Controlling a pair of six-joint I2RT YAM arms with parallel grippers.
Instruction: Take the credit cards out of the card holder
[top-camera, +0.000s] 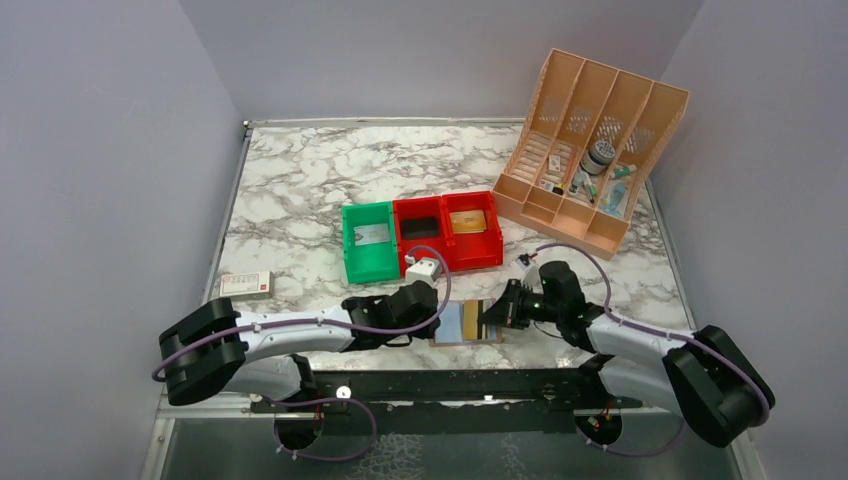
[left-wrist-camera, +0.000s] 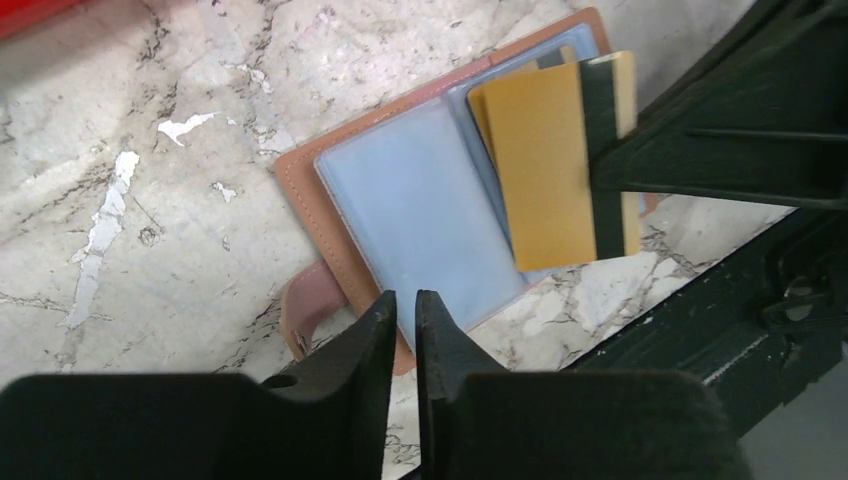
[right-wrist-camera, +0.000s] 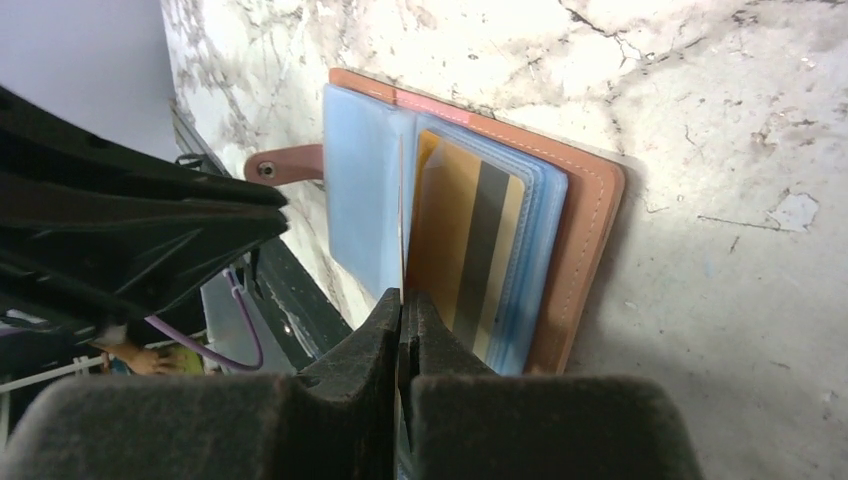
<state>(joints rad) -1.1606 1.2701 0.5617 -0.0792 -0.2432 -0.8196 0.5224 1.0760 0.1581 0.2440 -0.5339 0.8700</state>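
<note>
**Top external view:** The card holder lies open on the marble worktop, low in the frame just right of centre, near the worktop's bottom edge. The left tool comes in from the left and ends at the holder's left side. The right tool comes in from the right, over the half where the yellow card shows. Above them stand a green bin and red bins in a row. A peach file organizer is at upper right, and a small white-and-red box lies at the left.

**Left wrist view:** The left tool is a narrow slit apart with nothing between its fingers. Its tips sit at the lower edge of the card holder; I cannot tell whether they touch. The left pocket panel looks pale and bare. The yellow card, with a black stripe, sits skewed, and its lower end hangs past the holder's rim. The right tool overlaps its right edge. A strap tab sticks out at lower left.

**Right wrist view:** The right tool is pressed together on the near edge of the yellow card, which leans up off the clear leaves of the card holder. The left tool fills the left of the frame.
</note>
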